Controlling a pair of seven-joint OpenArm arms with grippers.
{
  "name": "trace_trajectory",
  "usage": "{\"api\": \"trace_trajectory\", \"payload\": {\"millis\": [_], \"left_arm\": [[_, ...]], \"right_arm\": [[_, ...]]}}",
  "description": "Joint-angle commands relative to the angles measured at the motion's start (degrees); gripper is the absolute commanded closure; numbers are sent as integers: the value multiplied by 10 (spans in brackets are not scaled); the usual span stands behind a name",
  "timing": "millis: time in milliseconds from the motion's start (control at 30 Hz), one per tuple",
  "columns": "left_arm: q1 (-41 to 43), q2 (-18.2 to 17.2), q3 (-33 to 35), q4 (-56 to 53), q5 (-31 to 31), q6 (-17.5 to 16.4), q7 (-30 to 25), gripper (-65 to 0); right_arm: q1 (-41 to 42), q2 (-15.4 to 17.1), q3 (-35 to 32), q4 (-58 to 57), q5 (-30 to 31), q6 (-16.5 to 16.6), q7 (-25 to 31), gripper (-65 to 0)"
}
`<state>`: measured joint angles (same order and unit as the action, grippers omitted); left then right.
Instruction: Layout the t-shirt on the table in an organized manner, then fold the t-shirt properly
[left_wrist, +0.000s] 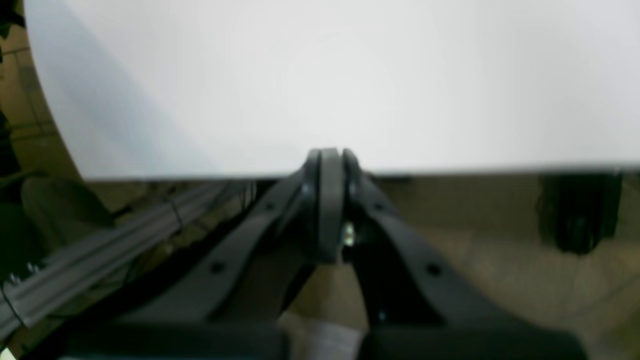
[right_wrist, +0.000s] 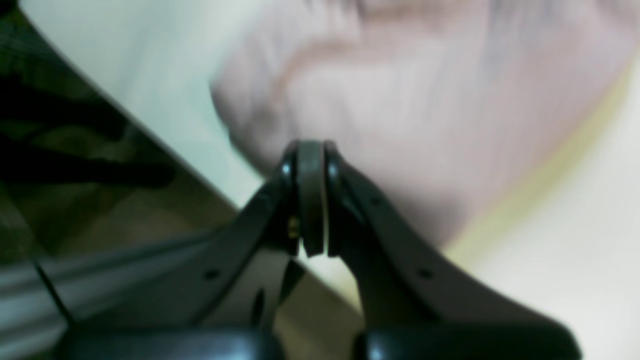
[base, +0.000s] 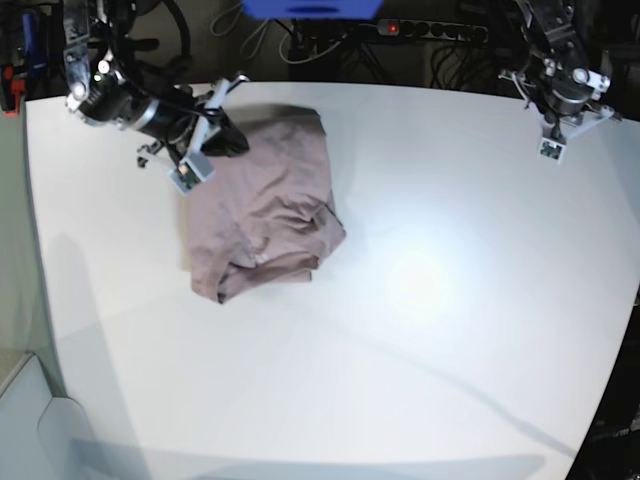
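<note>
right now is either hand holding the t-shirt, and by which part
Neither, as far as shows. The right hand is shut with no cloth between its fingers, just over the t-shirt. The left hand is shut, empty.

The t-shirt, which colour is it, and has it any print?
Dusty pinkish-brown t-shirt, no print; base view shows it best.

A blue object (base: 310, 8) is seen at the top edge of the base view, cut off by the frame. Beside it, a black power strip (base: 430, 30) with a red light is laid among dark cables (base: 300, 45). In the left wrist view, a grey metal rail (left_wrist: 100, 250) is shown running diagonally over a brownish floor (left_wrist: 500, 280), and a black caster wheel (left_wrist: 577, 215) is blurred.
</note>
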<state>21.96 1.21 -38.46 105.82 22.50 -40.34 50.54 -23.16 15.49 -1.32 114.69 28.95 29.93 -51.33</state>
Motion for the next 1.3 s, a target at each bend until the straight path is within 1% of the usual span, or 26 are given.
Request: {"api": "trace_trajectory", "payload": {"millis": [0, 133, 233, 333, 400, 433, 500, 567, 633, 700, 800, 900, 967, 1067, 1133, 1233, 1267], "left_arm": [[9, 5, 4, 11, 2, 3, -5, 0], [52, 13, 36, 16, 1, 3, -5, 0], [88, 29, 67, 29, -8, 3, -5, 0], [117, 31, 91, 38, -22, 3, -5, 0], [125, 32, 102, 31, -36, 3, -5, 0], [131, 39, 106, 20, -43, 3, -6, 0], [133, 50, 105, -7, -53, 3, -17, 0], [137, 57, 106, -43, -51, 3, -54, 0], [139, 70, 105, -88, -51, 3, -101, 0], [145, 72, 108, -140, -51, 3, -141, 0], [145, 69, 110, -227, -54, 3, -202, 0], [143, 69, 110, -325, -54, 3, -275, 0], [127, 68, 107, -394, -51, 3, -327, 0], [104, 49, 110, -497, -54, 3, -382, 0], [82, 43, 110, -564, -54, 3, -413, 0], [46, 34, 106, -660, -54, 3, -462, 0], [37, 26, 106, -685, -54, 13, -477, 0]], "right_arm": [[-15, 8, 12, 10, 12, 1, 14, 0], [-77, 10, 52, 10, 12, 1, 19, 0], [-126, 19, 68, 10, 4, 2, 52, 0], [-164, 21, 68, 9, -31, 2, 89, 0], [-182, 19, 68, 3, -60, 2, 101, 0], [-188, 18, 67, -5, -80, 3, 106, 0], [-194, 2, 67, -26, -112, 4, 118, 0], [-195, -10, 69, -53, -139, 4, 132, 0], [-195, -14, 68, -87, -164, 5, 146, 0], [-196, -22, 64, -131, -176, 5, 167, 0], [-197, -19, 50, -201, -176, 5, 216, 0], [-202, -17, 39, -271, -177, 5, 277, 0], [-202, -17, 28, -325, -177, 5, 315, 0], [-184, -18, 6, -405, -191, 5, 370, 0], [-171, -21, -12, -471, -196, 5, 410, 0], [-125, -22, -41, -582, -196, 3, 471, 0], [-109, -22, -51, -619, -196, 3, 487, 0]]}}
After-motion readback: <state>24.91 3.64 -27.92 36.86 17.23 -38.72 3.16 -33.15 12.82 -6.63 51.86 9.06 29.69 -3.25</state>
